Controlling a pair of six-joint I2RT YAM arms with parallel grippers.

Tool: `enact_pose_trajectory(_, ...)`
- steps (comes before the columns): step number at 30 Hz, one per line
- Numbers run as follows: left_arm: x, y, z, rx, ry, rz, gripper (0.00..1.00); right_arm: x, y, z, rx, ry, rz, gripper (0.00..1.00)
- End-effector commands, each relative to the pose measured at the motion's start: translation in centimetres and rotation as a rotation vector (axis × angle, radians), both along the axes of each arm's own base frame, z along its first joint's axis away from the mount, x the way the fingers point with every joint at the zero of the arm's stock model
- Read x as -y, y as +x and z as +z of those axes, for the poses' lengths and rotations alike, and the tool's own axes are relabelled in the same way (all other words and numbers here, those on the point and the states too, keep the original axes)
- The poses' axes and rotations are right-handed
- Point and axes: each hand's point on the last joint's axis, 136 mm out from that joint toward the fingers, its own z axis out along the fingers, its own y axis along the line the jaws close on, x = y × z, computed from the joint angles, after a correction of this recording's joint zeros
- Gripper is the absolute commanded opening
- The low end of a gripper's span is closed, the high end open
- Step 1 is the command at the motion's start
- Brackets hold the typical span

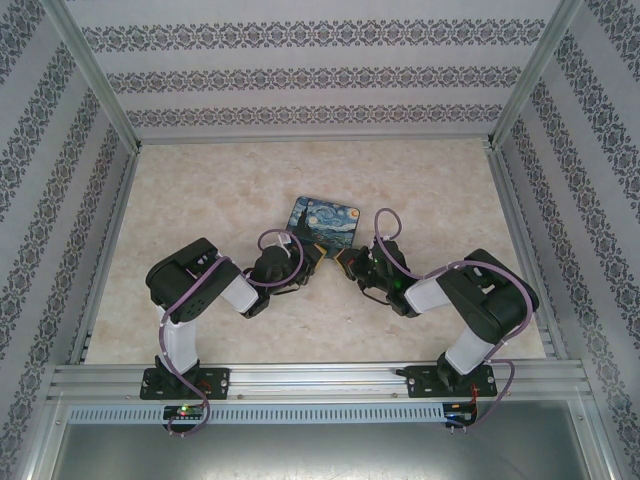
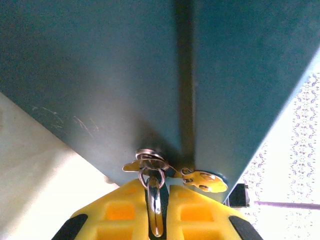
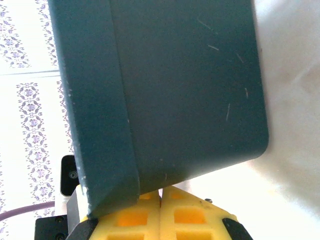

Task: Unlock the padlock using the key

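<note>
Left gripper (image 2: 156, 189) first: your yellow fingers (image 2: 120, 212) are clamped on a slim silvery piece hanging from the latch (image 2: 149, 158) on the tin (image 2: 100, 75). It looks like the padlock (image 2: 155, 207), with its loop hooked through the latch ring and its lower end tucked between the pads. Right gripper (image 3: 161, 196) is clenched, pads pressed flat together just under the tin's near bottom edge. Whether the key sits between those pads, you cannot tell. Just beside the latch, a brass-coloured tab (image 2: 206, 181) lies against the tin's corner seam. Above it the tin rises as a dark teal wall, lightly scratched. From overhead, both grippers meet at the tin's near side, left and right tips close together, with the swirl-painted blue-and-yellow lid facing up. Beyond the tin the marbled beige table (image 1: 200, 190) runs back to the patterned wall (image 1: 300, 80).
</note>
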Motion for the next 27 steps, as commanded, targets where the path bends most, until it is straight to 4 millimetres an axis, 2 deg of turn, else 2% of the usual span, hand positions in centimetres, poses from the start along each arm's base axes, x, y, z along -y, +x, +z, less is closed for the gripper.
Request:
enact_pose_trajectory(1, 3.1, -2.8, 1.6, 0.035, -0.065, -0.204, 0.0, -0.4, 1.4, 1.5, 0.068, 0.009, -0.002, 0.0)
enact_pose_trajectory(13, 3.6, -3.4, 1.1, 0.024, -0.065, -0.247, 0.0, -0.2, 1.2, 1.3, 0.097, -0.032, 0.034, 0.0)
enact_pose_trajectory(27, 3.6, -3.5, 0.7, 0.025, -0.051, -0.255, 0.0, -0.9, 1.8, 2.9, 0.116, 0.018, 0.044, 0.0)
